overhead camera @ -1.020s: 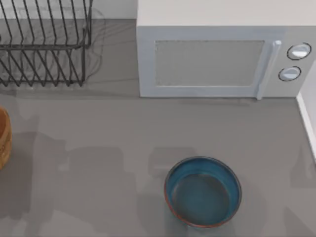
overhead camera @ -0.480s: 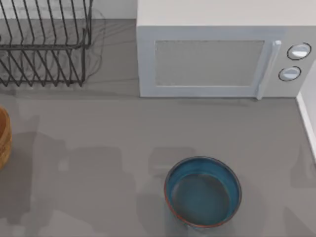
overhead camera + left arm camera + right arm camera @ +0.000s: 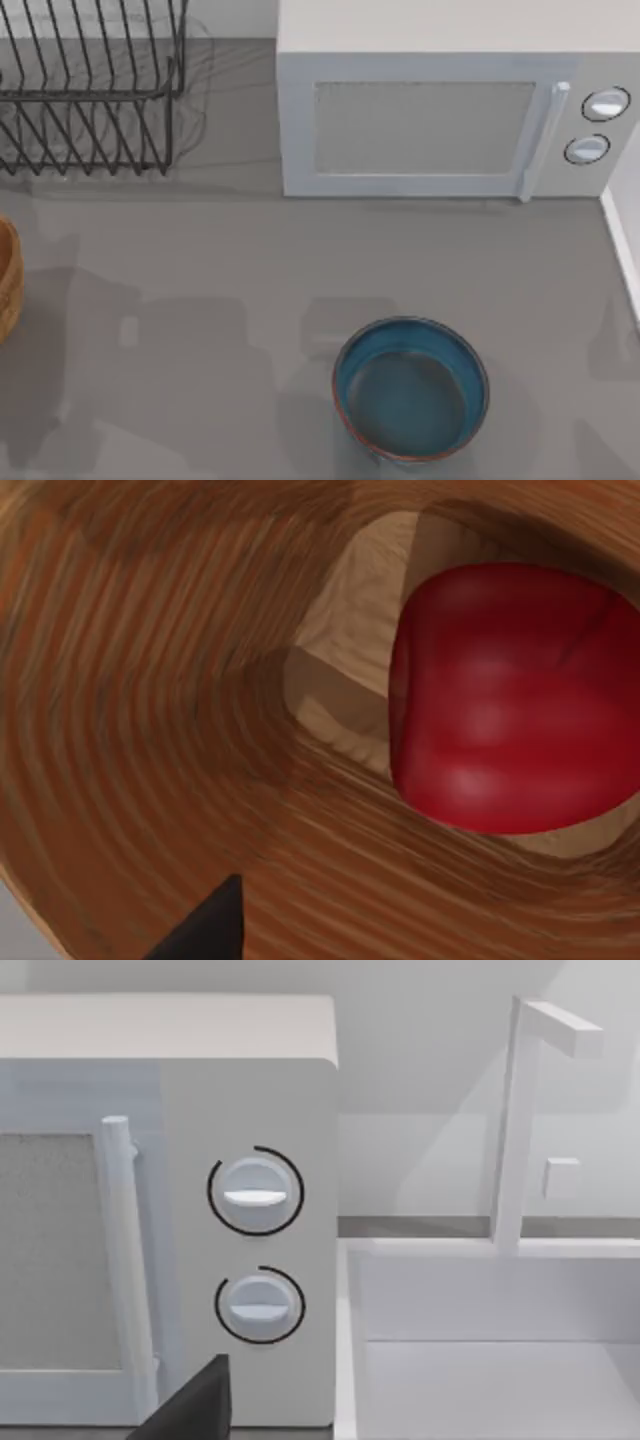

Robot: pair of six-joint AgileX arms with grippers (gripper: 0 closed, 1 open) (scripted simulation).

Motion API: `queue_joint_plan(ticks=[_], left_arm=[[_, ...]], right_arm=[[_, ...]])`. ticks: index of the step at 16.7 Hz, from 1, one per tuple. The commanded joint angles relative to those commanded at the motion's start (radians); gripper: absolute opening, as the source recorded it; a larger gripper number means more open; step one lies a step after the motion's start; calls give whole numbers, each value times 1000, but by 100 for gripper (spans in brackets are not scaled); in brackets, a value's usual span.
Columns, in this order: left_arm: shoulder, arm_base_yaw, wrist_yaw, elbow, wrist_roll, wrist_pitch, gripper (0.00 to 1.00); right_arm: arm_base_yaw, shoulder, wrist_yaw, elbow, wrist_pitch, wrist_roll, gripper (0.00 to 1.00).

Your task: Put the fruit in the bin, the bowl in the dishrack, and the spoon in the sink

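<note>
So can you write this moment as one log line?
fruit: in bin | bowl: on counter, not in dishrack | left gripper: over bin | right gripper: facing microwave

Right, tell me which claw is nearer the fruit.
Left. Its wrist view looks straight into the bin at the fruit close by. The right wrist view faces the microwave and sink, at the table's far right.

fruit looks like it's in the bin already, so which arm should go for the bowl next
Probably the right. The bowl sits toward the table's right side, and the right wrist view faces the microwave and sink there. The left wrist camera is down at the bin, close over the fruit, at the far left.
</note>
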Motion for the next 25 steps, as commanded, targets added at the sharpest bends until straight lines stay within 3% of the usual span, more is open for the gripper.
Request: queue_joint_plan(ticks=[5,9,20,25], left_arm=[[-53,-9,0,-41,-55,35,100],[-249,-36,0,-181,-267,152,100],[-1210,-158,-1,-811,-1389,684,100],[-1537,-205,-1,-1052,-1727,888,100]], right_arm=[[0,0,0,0,0,0,100],[0,0,0,0,0,0,100],[0,0,0,0,0,0,100],[0,0,0,0,0,0,100]])
